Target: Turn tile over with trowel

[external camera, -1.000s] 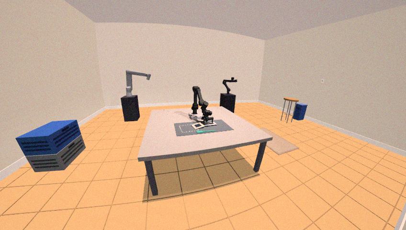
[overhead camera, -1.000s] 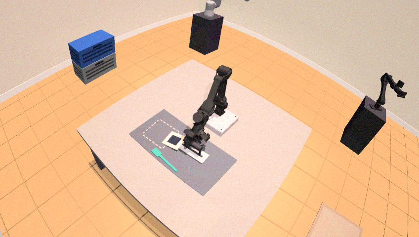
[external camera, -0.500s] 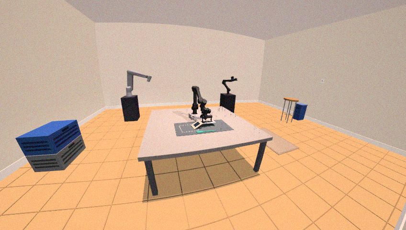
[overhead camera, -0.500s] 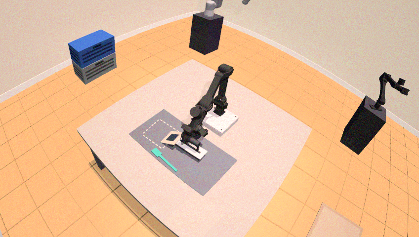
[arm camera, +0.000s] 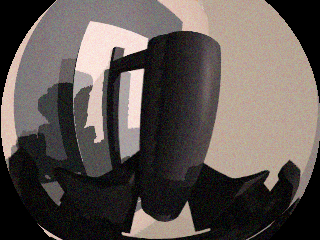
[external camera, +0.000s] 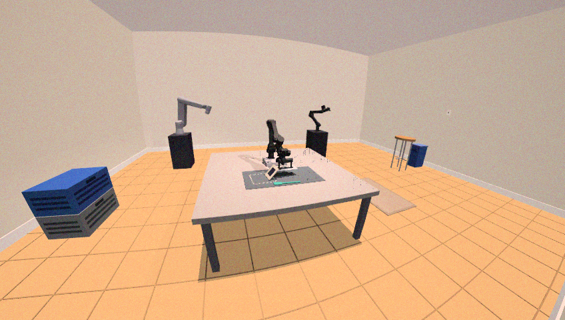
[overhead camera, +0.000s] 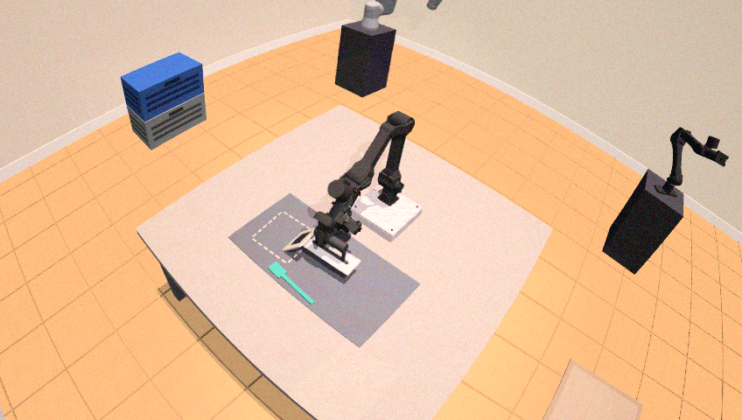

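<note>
My gripper [overhead camera: 332, 242] [arm camera: 163, 154] is shut on the black handle of the trowel [overhead camera: 352, 265] [arm camera: 182, 100], whose flat white blade hangs low over the grey mat [overhead camera: 385, 297] [external camera: 313, 174]. The cream tile [overhead camera: 300, 240] [external camera: 271, 172] stands tilted steeply at the blade's left end. Its dark square mark shows in the top and exterior views. The tile's lower part is over the right side of the dashed outline [overhead camera: 283, 212]. Where exactly the tile touches the blade or mat is hard to tell. The tile is not seen in the wrist view.
A green spatula [overhead camera: 296, 286] [external camera: 281, 183] lies on the mat near its front edge, just in front of the dashed outline. The arm's white base [overhead camera: 398, 215] stands on the table [overhead camera: 468, 223] behind the mat. Other arms on pedestals and stacked crates [overhead camera: 165, 99] stand away from the table.
</note>
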Tool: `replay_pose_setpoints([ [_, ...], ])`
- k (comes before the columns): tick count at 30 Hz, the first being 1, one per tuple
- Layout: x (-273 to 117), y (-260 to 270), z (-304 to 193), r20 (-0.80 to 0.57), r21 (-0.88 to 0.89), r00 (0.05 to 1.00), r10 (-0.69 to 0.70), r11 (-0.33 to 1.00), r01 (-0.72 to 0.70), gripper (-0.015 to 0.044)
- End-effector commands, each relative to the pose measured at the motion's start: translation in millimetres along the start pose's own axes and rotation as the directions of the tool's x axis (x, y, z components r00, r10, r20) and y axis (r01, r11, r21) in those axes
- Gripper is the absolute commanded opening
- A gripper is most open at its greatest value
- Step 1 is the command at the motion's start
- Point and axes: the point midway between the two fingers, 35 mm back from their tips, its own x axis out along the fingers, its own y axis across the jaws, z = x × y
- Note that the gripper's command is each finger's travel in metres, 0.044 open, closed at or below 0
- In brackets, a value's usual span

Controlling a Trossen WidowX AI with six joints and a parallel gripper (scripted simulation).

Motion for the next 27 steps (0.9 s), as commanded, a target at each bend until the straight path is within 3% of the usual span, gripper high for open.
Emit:
replay_pose_setpoints([
  [1, -6.0, -13.1, -9.9, -0.007, -0.004, 0.999, -0.034, 0.999, 0.034, 0.0],
  [27, -3.7, -10.4, -54.3, -0.01, -0.007, 0.999, -0.034, 0.999, 0.034, 0.0],
])
